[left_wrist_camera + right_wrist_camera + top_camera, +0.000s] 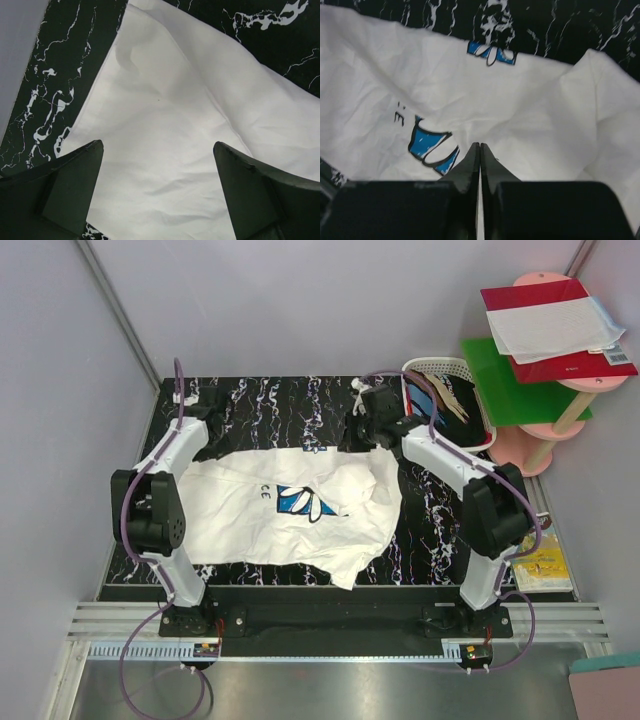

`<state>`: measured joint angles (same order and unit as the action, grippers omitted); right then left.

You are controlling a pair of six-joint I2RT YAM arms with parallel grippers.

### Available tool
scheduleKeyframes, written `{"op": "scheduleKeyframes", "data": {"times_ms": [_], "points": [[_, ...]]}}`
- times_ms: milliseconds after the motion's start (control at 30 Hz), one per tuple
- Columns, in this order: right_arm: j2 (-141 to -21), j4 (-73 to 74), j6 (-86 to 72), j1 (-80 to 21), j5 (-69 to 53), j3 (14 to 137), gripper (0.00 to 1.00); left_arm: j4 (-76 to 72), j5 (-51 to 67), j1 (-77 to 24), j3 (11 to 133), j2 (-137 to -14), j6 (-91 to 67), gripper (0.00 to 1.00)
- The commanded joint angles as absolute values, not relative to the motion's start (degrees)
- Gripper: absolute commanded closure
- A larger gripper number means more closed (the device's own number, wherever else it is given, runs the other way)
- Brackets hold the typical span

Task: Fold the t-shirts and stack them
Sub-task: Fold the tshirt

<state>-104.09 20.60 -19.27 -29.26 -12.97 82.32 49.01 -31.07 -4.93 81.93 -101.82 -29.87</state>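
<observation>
A large white t-shirt [290,505] with a blue daisy print [305,502] and black letters lies spread and wrinkled on the black marbled table [260,405]. My left gripper [200,435] hangs over its far-left part. In the left wrist view it [157,150] is open, with plain white cloth [170,115] below the jaws. My right gripper [368,425] is at the shirt's far-right edge. In the right wrist view it [480,146] is shut, tips over the shirt [530,115] beside the print [427,145]. Dark, blue and tan cloth [440,400] lies in the basket.
A white plastic basket [445,365] stands at the table's far right corner. Beyond it are a green sheet [520,380] on a pink stand [525,445] and a red folder with white paper [555,325]. A yellow booklet [545,565] lies on the table's right side.
</observation>
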Motion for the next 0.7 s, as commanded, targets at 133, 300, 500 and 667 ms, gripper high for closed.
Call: {"op": "scheduleKeyframes", "data": {"times_ms": [133,300,500,667], "points": [[-118.3,24.5,-15.6,-25.4,-2.6,95.7,1.0,45.1,-30.9,-6.2,79.2,-102.3,-30.9,0.01],[-125.3,29.8,-17.1,-23.2,-0.9,100.4,1.0,44.2,-30.8,-6.8,78.2,-102.9,-31.5,0.03],[-131.0,32.6,-18.3,-22.1,-1.9,104.9,1.0,43.0,-31.1,-7.6,77.3,-104.6,-31.6,0.39],[-137.5,38.1,-19.0,-20.5,1.0,113.6,1.0,43.3,-28.0,-7.7,79.1,-107.7,-31.3,1.0]]}}
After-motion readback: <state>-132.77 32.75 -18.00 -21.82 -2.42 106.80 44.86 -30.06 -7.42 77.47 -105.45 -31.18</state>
